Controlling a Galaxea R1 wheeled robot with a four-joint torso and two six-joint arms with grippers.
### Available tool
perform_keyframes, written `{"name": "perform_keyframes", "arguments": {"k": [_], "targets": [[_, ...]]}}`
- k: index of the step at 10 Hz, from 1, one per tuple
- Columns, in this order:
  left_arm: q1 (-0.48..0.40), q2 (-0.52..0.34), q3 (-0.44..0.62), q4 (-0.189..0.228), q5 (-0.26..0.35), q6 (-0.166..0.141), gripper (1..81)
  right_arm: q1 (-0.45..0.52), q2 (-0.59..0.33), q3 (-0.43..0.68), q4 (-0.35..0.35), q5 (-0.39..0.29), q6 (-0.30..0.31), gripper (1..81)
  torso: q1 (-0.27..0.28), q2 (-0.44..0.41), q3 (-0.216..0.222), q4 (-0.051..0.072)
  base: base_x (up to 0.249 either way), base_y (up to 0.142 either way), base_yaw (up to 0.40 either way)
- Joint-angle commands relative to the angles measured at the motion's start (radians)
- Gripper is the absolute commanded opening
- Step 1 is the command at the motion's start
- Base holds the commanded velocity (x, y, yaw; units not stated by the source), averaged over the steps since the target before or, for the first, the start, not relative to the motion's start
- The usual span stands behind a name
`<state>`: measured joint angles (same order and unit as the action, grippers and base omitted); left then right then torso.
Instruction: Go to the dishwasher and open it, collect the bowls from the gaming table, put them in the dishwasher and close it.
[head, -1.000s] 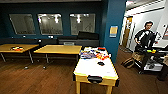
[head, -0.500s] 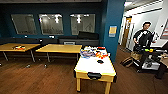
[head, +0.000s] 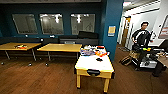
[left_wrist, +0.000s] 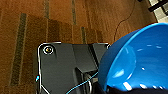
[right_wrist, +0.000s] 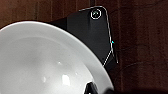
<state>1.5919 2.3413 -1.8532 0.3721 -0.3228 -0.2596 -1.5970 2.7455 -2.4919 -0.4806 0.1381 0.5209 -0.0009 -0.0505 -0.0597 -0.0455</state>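
A bright-blue bowl (left_wrist: 140, 60) looms close in the left wrist view, hanging over the brown carpet with my left gripper (left_wrist: 117, 88) shut on its rim. In the right wrist view a white bowl (right_wrist: 42, 62) hangs the same way, held at its rim by my right gripper (right_wrist: 93, 88). Ahead in the head view stands the gaming table (head: 97, 66), white-topped with yellow edging. Colourful game boxes (head: 91, 51) lie at its far end and a small black thing (head: 99, 59) near its middle.
Two wooden-topped tables (head: 60, 47) (head: 18, 45) stand to the left along a dark bench under windows. A blue pillar (head: 111, 25) rises behind the gaming table. At the right a person (head: 141, 37) stands by a cart (head: 147, 60) near a doorway. Brown floor stretches in front.
The head picture has shifted only slightly, so the camera has moved a little. The gaming table, the person and the other tables stay where they were.
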Motion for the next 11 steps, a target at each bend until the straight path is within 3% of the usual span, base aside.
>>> {"name": "perform_keyframes", "arguments": {"k": [1,6,11], "targets": [[-0.037,-0.043,0.015,0.016,0.022,0.002,1.0,0.042,-0.024,-0.001,-0.015,-0.032,-0.002,1.0,0.001,0.0,0.0,0.0,-0.148,0.0,0.0],[-0.037,-0.042,0.015,0.016,0.022,0.002,1.0,0.042,-0.024,-0.002,-0.016,-0.032,-0.004,1.0,0.001,0.0,0.0,0.0,-0.12,0.0,0.0],[-0.037,-0.04,0.015,0.011,0.022,0.003,1.0,0.042,-0.024,-0.004,-0.019,-0.032,-0.004,1.0,0.001,-0.001,0.0,0.0,0.0,0.0,0.0]]}}
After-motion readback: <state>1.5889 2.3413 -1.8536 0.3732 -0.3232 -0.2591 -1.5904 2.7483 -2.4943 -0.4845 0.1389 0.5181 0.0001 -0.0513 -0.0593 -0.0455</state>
